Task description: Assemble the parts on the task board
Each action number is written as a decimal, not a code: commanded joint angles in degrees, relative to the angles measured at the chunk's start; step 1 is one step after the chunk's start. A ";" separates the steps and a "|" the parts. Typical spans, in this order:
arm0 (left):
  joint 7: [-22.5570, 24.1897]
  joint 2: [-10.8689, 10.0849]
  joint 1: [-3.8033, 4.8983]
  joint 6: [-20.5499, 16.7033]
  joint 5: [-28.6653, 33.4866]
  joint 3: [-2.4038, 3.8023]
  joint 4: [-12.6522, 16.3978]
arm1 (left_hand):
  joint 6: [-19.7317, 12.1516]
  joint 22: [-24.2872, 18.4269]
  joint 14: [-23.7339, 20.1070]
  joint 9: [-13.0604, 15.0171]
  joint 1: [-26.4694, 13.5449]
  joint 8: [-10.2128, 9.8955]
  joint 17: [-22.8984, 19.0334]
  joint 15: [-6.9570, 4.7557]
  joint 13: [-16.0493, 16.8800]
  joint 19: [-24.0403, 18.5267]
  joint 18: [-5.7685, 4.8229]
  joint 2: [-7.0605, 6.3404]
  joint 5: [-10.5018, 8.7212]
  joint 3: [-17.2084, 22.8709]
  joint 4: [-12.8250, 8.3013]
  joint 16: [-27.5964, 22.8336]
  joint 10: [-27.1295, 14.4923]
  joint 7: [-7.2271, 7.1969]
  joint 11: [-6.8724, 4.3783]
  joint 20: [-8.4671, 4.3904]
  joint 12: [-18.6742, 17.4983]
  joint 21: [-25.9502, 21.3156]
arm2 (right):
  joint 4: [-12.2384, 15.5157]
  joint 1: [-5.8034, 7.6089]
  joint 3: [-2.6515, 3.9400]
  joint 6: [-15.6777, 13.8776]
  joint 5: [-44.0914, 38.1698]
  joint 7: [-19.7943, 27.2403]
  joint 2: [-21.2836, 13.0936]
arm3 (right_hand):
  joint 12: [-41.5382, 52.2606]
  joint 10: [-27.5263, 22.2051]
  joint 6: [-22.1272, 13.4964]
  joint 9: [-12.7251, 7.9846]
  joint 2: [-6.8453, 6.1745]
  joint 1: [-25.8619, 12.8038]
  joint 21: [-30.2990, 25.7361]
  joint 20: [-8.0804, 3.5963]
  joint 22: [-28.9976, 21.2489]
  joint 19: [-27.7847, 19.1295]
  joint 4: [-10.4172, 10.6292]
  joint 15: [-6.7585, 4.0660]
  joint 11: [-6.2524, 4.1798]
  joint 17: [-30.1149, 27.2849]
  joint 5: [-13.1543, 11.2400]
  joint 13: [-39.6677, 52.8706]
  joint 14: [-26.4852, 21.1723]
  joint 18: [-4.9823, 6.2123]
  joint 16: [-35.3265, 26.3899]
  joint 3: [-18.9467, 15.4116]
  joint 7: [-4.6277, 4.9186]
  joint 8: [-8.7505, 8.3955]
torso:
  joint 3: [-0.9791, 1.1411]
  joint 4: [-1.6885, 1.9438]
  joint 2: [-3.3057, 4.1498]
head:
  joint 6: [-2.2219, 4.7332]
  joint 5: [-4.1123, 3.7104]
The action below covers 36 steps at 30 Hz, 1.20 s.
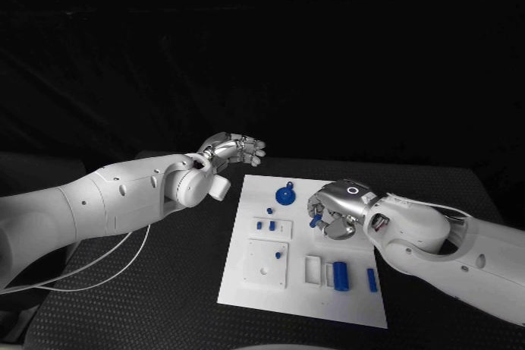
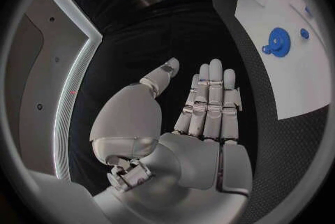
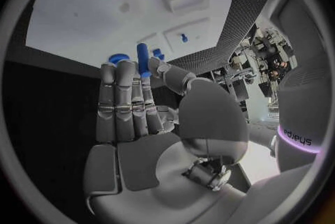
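Observation:
The white task board lies in the middle of the black table. My right hand hovers over its middle and pinches a small blue peg between thumb and a finger; the peg points down toward the board. My left hand hangs beyond the board's far left corner with its fingers straight, holding nothing. A round blue part lies at the board's far end, also seen as the round blue part in the left wrist view. Two short blue pegs stand in a small plate.
A blue cylinder and a blue bar lie at the board's near right, next to a white slotted block. A square white plate carries one small blue pin. A white cable loops on the table at left.

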 commanded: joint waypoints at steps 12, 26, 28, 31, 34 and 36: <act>0.64 0.83 0.04 0.90 0.09 0.04 -0.11 | -0.53 0.12 0.15 -0.02 -0.44 -0.10 0.16 0.05 -0.10 0.25 0.49 0.05 0.30 -0.02 0.29 -0.45 -0.34 0.01 0.05 0.17 -0.05 -0.33 | 1.11 -1.52 -2.12 -1.08 -0.14 1.64 8.18 | 0.35 0.59 0.54 0.28 0.11 0.22 0.41 -0.10 0.10 0.62 0.22 -0.36 -0.24 0.07 0.13 1.03 0.22 1.71 0.32 0.50 -0.03 0.15 | -0.08 0.12 0.02 | -0.24 0.55; 0.58 1.33 0.04 0.99 0.09 0.05 -0.04 | -0.54 0.16 0.15 -0.01 -0.45 -0.08 0.25 0.05 -0.11 0.25 0.49 0.07 0.29 -0.02 0.31 -0.53 -0.34 0.01 0.05 0.18 -0.04 -0.38 | -3.23 -5.67 -4.59 -1.00 -3.03 2.04 13.35 | 0.30 0.56 0.49 0.31 0.16 0.30 0.44 -0.16 0.13 0.66 0.18 -0.37 -0.25 0.09 0.13 1.05 0.24 1.71 0.33 0.65 -0.03 0.11 | -0.02 0.09 0.01 | -0.88 1.78; 0.60 1.36 0.04 1.00 0.09 0.05 -0.05 | -0.55 0.16 0.15 -0.01 -0.45 -0.08 0.26 0.05 -0.11 0.25 0.49 0.06 0.29 -0.02 0.31 -0.55 -0.34 0.01 0.05 0.18 -0.04 -0.38 | -3.62 -6.12 -4.63 -1.27 -3.88 1.91 13.75 | 0.30 0.57 0.49 0.32 0.16 0.31 0.45 -0.17 0.14 0.67 0.17 -0.37 -0.25 0.10 0.13 1.06 0.26 1.71 0.34 0.67 -0.03 0.11 | -0.01 0.07 0.01 | -0.96 1.88; 0.57 1.37 0.04 1.06 0.09 0.05 -0.02 | -0.55 0.17 0.15 -0.01 -0.45 -0.08 0.28 0.06 -0.12 0.25 0.49 0.06 0.29 -0.03 0.32 -0.56 -0.34 0.01 0.05 0.18 -0.04 -0.39 | -4.40 -6.71 -4.69 -1.23 -4.06 1.89 14.29 | 0.28 0.56 0.49 0.33 0.14 0.34 0.46 -0.19 0.15 0.68 0.14 -0.38 -0.25 0.10 0.13 1.07 0.27 1.71 0.35 0.71 -0.03 0.11 | 0.01 0.09 0.02 | -1.20 2.05; 0.56 1.33 0.04 1.07 0.09 0.05 -0.02 | -0.55 0.18 0.15 -0.01 -0.46 -0.08 0.30 0.06 -0.12 0.24 0.49 0.06 0.28 -0.03 0.32 -0.58 -0.34 0.01 0.05 0.18 -0.04 -0.40 | -4.88 -7.12 -4.89 -1.25 -4.17 1.90 14.64 | 0.28 0.56 0.50 0.34 0.13 0.34 0.46 -0.19 0.16 0.68 0.13 -0.38 -0.25 0.11 0.13 1.08 0.27 1.71 0.35 0.74 -0.03 0.11 | -0.01 0.06 0.01 | -1.26 2.12; 0.56 1.32 0.04 1.08 0.09 0.05 -0.01 | -0.56 0.18 0.15 -0.01 -0.46 -0.08 0.31 0.06 -0.12 0.24 0.49 0.06 0.28 -0.03 0.33 -0.59 -0.35 0.02 0.05 0.18 -0.04 -0.41 | -5.03 -7.34 -4.93 -1.20 -4.24 1.97 14.76 | 0.27 0.56 0.50 0.35 0.12 0.36 0.47 -0.20 0.16 0.68 0.12 -0.38 -0.25 0.11 0.13 1.08 0.28 1.71 0.35 0.77 -0.03 0.10 | -0.01 0.02 0.01 | -1.35 2.35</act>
